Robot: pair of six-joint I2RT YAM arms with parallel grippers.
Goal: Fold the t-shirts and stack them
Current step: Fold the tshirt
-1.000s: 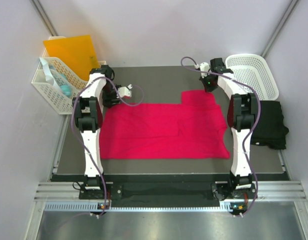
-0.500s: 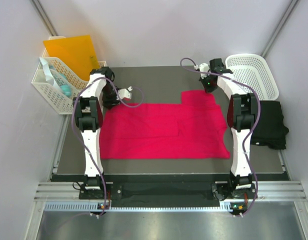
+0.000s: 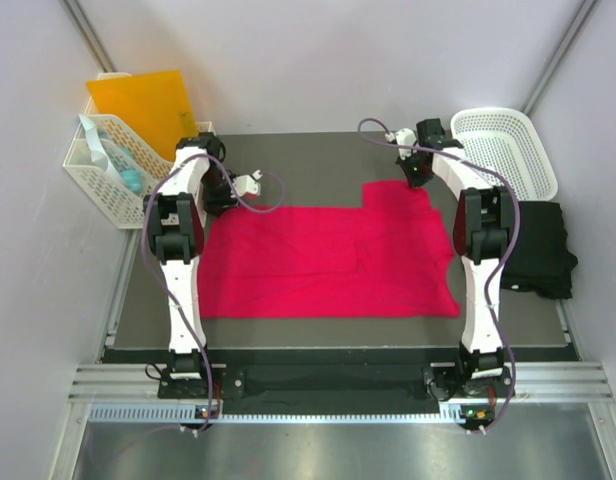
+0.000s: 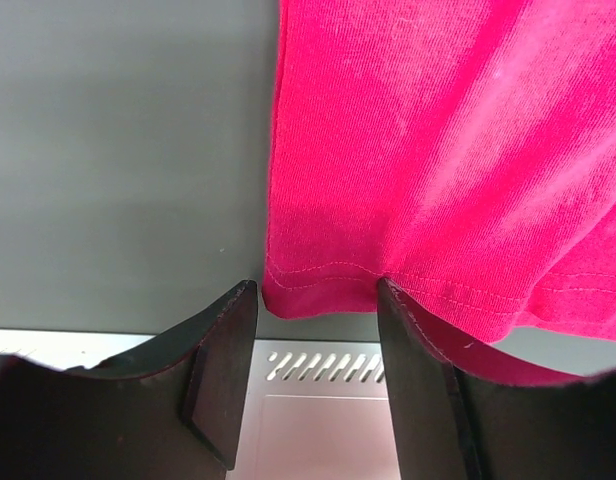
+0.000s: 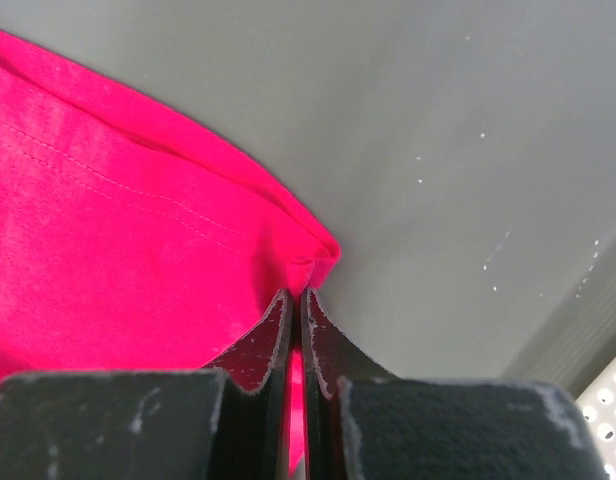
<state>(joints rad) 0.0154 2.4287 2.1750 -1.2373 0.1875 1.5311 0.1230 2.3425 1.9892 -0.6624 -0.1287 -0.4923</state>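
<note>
**Red shirt spread flat, 2 grippers at its far corners**

The red t-shirt (image 3: 328, 260) lies opened out across the middle of the dark grey table (image 3: 308, 155), between the 2 arms. Its near edge runs roughly straight. At the far right, a squared flap of cloth steps out beyond the rest of the far edge.

The left gripper (image 4: 313, 300) is low at the shirt's far-left corner. Its 2 black fingers stand spread, and the hemmed corner of the cloth sits in the gap between their tips, not pinched. The left wrist view shows a double row of stitching along that hem. The cloth is smooth there apart from a few soft ripples.

The right gripper (image 5: 298, 300) is at the far-right corner of the stepped flap. Its fingers are pressed together with only a thin sliver of red cloth showing between them, so they are nipping the very edge of the shirt. A single stitched seam runs along the fold beside them, and bare table fills most of the rest of that view.

The black t-shirt (image 3: 543, 245) sits in a compact, folded-looking bundle at the right edge of the table, outside the right arm and well apart from the red one. Just beyond it stands a white lattice basket (image 3: 533, 150). Whether the 2 touch cannot be told.

Off the table's far-left corner there is a white slotted organiser (image 3: 93, 190) — an orange folder (image 3: 143, 105) stands in it.
</note>
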